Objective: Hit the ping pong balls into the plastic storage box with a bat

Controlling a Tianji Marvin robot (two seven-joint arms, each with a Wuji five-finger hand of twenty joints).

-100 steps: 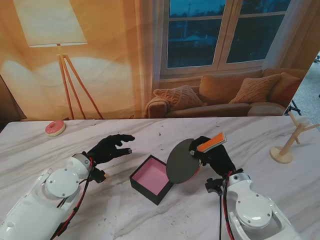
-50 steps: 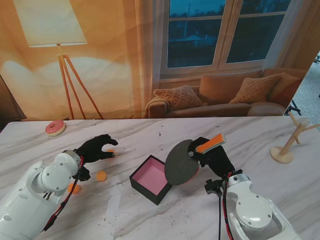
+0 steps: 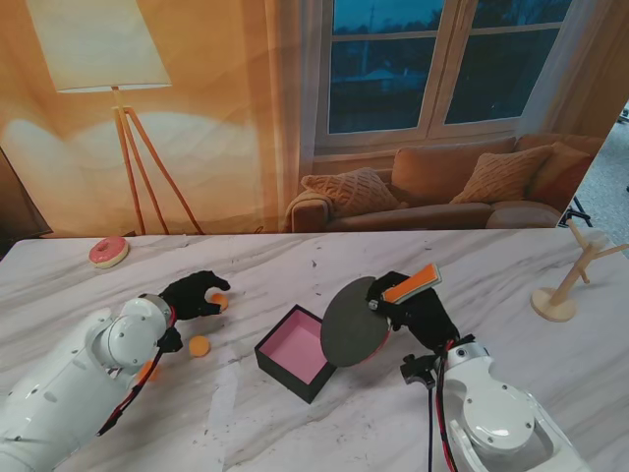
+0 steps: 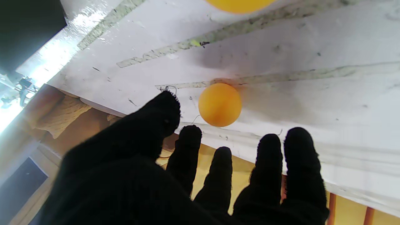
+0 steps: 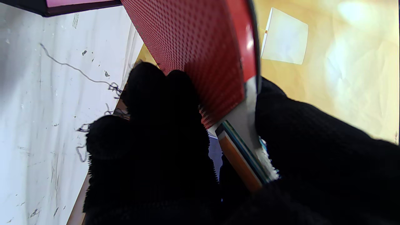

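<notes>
While the black-gloved right hand [image 3: 418, 307] clamps the red-faced round bat [image 3: 354, 323], the left hand [image 3: 194, 293], fingers spread, hovers over an orange ping pong ball [image 3: 218, 299] at the black pink-lined box's [image 3: 298, 351] ten o'clock.

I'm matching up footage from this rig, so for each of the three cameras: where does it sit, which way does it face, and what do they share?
Stand view: above the shoulders, facing down the white marble table; both arms show.
Left wrist view: along the black-gloved left hand toward an orange ping pong ball; shared with stand view.
Right wrist view: along the black-gloved right hand gripping the red-faced bat; also in stand view.
</notes>
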